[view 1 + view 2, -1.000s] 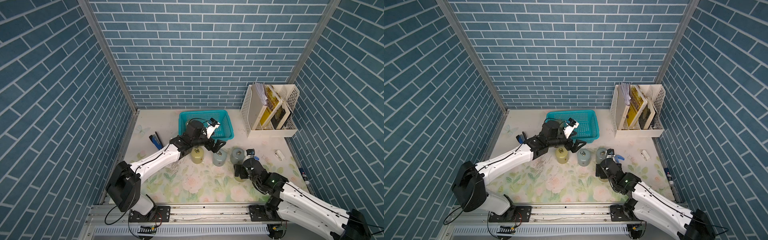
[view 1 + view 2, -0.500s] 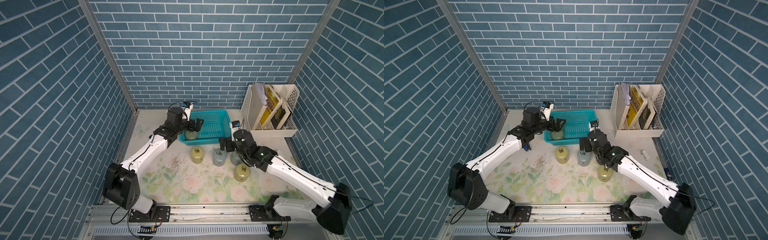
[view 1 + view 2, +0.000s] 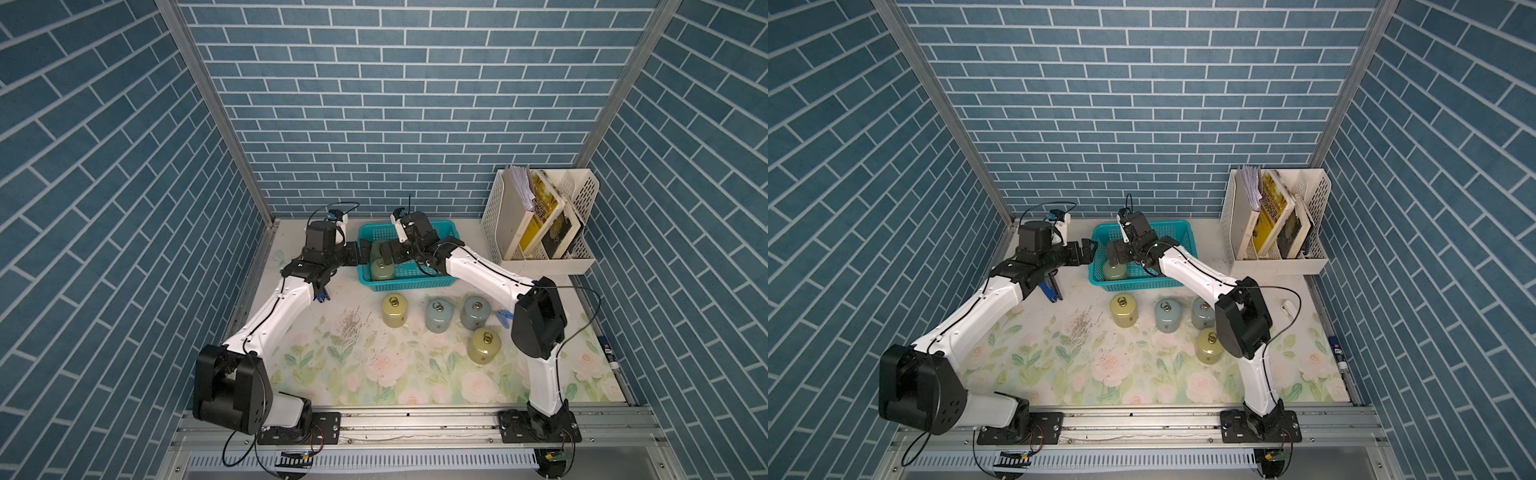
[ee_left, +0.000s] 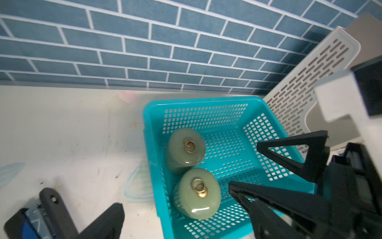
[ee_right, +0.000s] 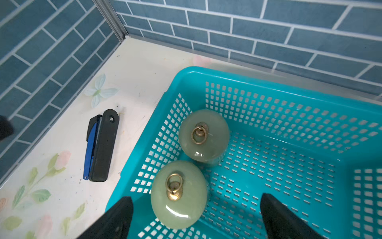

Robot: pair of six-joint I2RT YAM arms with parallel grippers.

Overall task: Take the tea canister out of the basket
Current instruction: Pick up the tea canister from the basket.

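The teal basket [image 3: 415,284] [image 3: 1142,284] stands near the back wall. Two pale green tea canisters with brass ring lids stand upright at its left end: the nearer canister [image 5: 179,195] [image 4: 198,193] and the farther canister [image 5: 203,135] [image 4: 186,148]. My right gripper [image 5: 195,203] [image 3: 390,253] hangs open over that end, with the nearer canister still below and beyond its fingers and untouched. My left gripper [image 4: 182,217] [image 3: 1086,249] is open at the basket's left rim, one finger [image 4: 109,219] outside over the table.
Several more canisters stand on the floral mat in front of the basket, among them an olive one [image 3: 394,309] and a blue-grey one [image 3: 438,313]. A black and blue stapler lies left of the basket. A white file rack [image 3: 540,224] with books stands at the back right.
My right gripper stayed open and swung up from the mat over the basket's left end. My left gripper moved from the mat's canisters to the basket's left rim.
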